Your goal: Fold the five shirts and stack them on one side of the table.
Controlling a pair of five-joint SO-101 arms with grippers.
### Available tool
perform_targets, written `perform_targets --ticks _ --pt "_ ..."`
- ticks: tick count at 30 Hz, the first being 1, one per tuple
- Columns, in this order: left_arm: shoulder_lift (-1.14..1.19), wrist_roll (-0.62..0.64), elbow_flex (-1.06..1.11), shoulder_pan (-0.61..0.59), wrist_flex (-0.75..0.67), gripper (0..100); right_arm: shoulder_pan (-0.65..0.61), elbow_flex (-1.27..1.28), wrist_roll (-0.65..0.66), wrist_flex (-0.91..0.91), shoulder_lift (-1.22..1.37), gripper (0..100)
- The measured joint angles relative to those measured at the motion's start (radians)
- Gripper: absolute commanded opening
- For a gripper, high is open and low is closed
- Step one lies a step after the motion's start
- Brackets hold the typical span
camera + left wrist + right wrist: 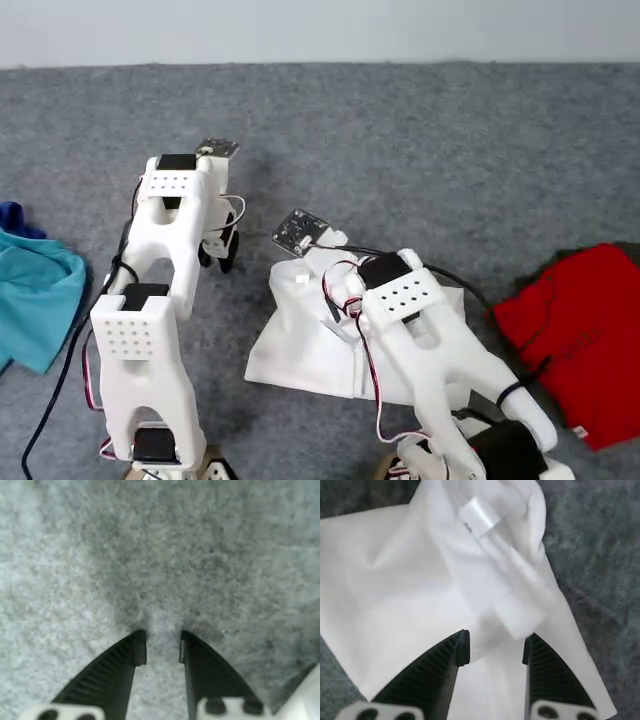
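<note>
We judge a stack started: the white shirt [300, 345] lies rumpled mid-table, the red shirt [580, 330] on a dark one right, the teal shirt [35, 290] left. We count five shirts, one of each; a blue scrap [14, 216] is the fifth. Left gripper [162, 647] is spread over bare carpet [200, 555]; right gripper [492, 647] is spread above the white shirt, empty.

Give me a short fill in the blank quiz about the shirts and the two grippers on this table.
1. Above the white shirt, the right gripper has its jaws ____.
2. The left gripper, also open, hangs above the bare ____ table surface.
3. In the high view, the red shirt lies at the ____ edge.
4. In the high view, the teal shirt lies at the ____ edge.
Missing words: open; gray; right; left.
</note>
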Motion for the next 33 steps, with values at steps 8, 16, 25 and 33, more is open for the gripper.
perform_targets --ticks 8,16,25,33 --pt "0.002 0.0 0.0 -0.005 0.0 12 0.361 -0.071 -0.044 0.043 -0.028 19.0" --pt "0.002 0.0 0.0 -0.005 0.0 12 0.574 -0.072 -0.049 0.005 0.066 19.0" --pt "0.002 0.0 0.0 -0.005 0.0 12 0.575 -0.08 -0.054 -0.1 0.269 18.7" --pt "0.002 0.0 0.0 -0.005 0.0 12 0.574 -0.095 -0.054 -0.132 0.351 18.6"
